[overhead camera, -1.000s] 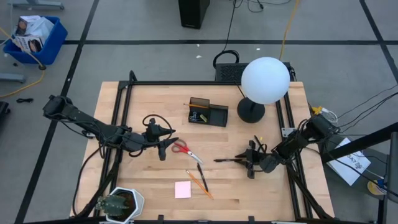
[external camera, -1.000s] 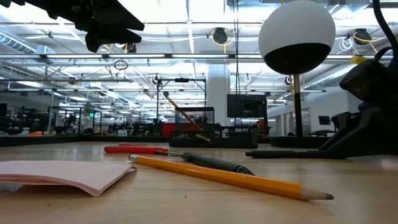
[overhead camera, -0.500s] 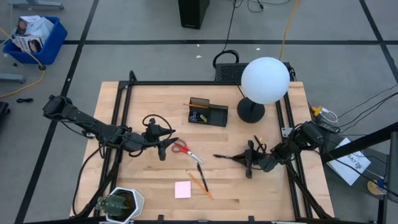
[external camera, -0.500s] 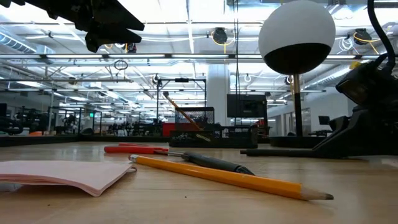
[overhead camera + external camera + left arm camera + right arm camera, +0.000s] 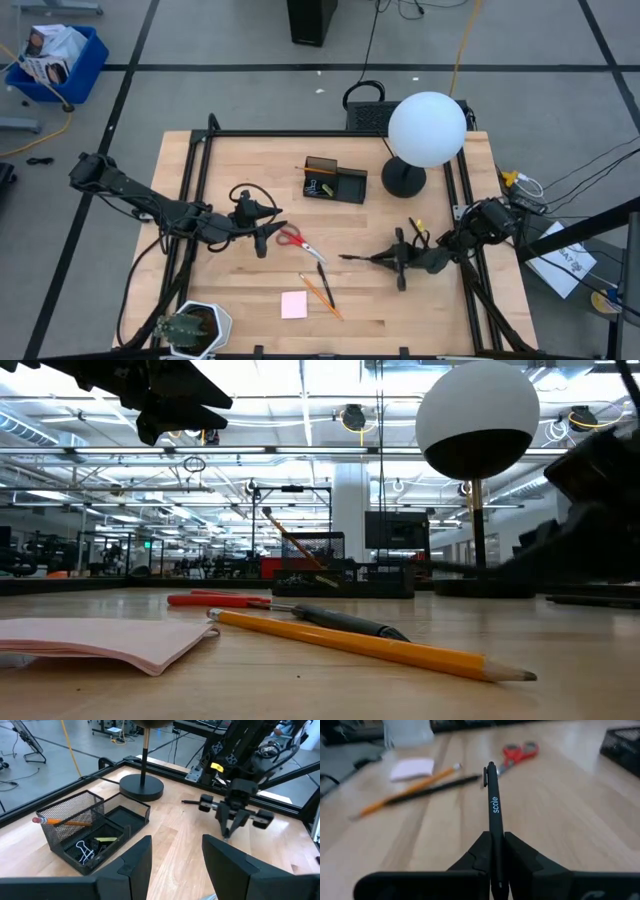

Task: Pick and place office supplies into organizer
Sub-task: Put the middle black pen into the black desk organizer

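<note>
— Black pen (image 5: 362, 258) stuck out sideways from the right gripper (image 5: 398, 259) in the high view, clamped near one end, its long free end aimed toward the scissors (image 5: 296, 239). The organizer (image 5: 334, 180) sat well away, up-table from that gripper. What worried you?

— That overhang. Held so far off its middle, the pen could pivot in the grip and miss a compartment.

— And the low view?

— The right arm was only a dark blur at the edge. The pencil (image 5: 370, 643) and pink pad (image 5: 100, 637) lay flat in front, unthreatened.

— Left wrist view?

— The left gripper (image 5: 176, 856) stood spread and empty, hovering by the scissors' handles. Beyond its fingers lay the mesh tray, an orange pencil (image 5: 65, 822) already in the tall section. The right gripper's approach could knock the lamp base (image 5: 141, 786) just beside the tray.

— Right wrist view?

— Fingers (image 5: 475, 854) pinched the pen's lower barrel only; a thin hold, so slipping seemed the likeliest failure.
</note>
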Controlling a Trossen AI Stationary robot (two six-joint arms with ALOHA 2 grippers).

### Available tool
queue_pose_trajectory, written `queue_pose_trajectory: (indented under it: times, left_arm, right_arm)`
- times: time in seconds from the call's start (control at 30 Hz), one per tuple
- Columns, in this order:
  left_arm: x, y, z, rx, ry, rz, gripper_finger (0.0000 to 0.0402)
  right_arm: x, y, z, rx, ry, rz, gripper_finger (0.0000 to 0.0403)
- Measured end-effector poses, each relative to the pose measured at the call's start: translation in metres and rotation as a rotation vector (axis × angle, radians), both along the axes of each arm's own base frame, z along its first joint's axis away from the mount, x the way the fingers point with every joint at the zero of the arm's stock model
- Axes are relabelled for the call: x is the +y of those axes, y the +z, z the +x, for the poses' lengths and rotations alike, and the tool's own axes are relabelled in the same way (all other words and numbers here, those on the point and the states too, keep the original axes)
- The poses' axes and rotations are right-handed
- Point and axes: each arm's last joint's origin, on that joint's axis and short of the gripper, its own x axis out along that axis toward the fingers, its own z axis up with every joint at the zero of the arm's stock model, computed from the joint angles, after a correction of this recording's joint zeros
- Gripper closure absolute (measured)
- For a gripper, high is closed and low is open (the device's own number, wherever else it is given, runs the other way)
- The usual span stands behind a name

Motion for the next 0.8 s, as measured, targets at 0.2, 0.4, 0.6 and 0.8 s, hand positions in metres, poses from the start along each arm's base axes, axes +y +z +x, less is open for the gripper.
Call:
queue_pose_trajectory:
  times: [0.2,0.4,0.6,0.8]
  left_arm:
    - [0.000,0.001,0.000,-0.007,-0.001,-0.001,0.0222]
    - [0.000,0.001,0.000,-0.013,-0.002,-0.001,0.0222]
    - [-0.001,0.008,0.002,-0.075,-0.008,-0.005,0.0222]
    - [-0.002,0.018,0.004,-0.160,-0.049,0.004,0.0222]
  right_arm:
    - [0.007,0.010,0.011,-0.090,0.004,-0.014,0.0377]
    - [0.014,0.019,0.031,-0.157,-0.022,-0.048,0.0377]
    - [0.019,0.033,0.060,-0.243,-0.057,-0.099,0.0377]
    - [0.025,0.058,0.083,-0.345,-0.079,-0.178,0.0377]
